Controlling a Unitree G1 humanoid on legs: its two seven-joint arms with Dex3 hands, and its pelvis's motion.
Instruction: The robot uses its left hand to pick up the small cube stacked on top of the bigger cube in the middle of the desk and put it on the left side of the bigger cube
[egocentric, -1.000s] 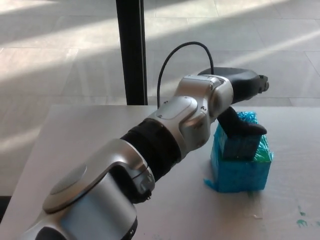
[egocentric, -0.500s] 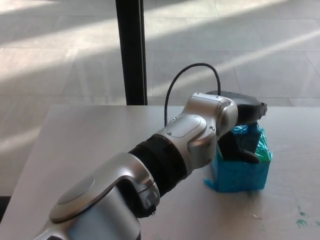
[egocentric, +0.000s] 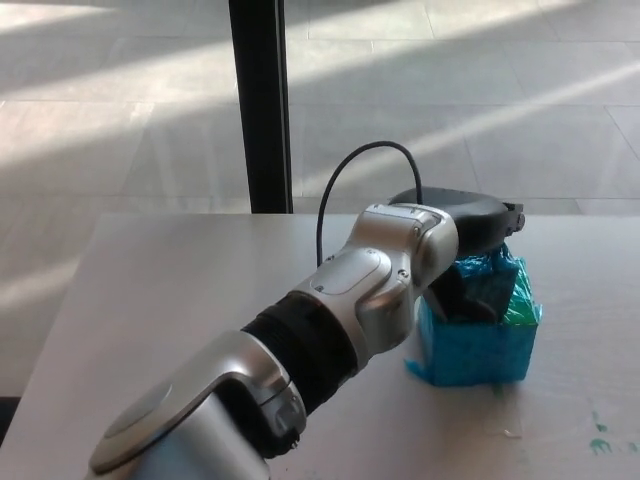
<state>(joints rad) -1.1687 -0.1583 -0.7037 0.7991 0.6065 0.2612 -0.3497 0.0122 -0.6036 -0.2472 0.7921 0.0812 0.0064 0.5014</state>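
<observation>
The pale grey matte counter fills the lower part of the head view, its far edge running across the picture just under a black vertical post that rises from behind it. Beyond lies a floor of large grey tiles crossed by slanting bands of sunlight. A few small turquoise flecks mark the counter near the lower right corner. The robot's silver and black left arm reaches in from the lower left, a thin black cable looping up over its wrist. The left hand is over the bigger turquoise cube wrapped in crinkled film, which stands on the counter right of centre. The hand's black shell is above the cube's upper face, and dark fingers curl down in front of it (their grip is mostly hidden by the wrist). The small cube cannot be made out clearly under the hand, so whether the hand has closed on it cannot be told. The right hand does not show.
</observation>
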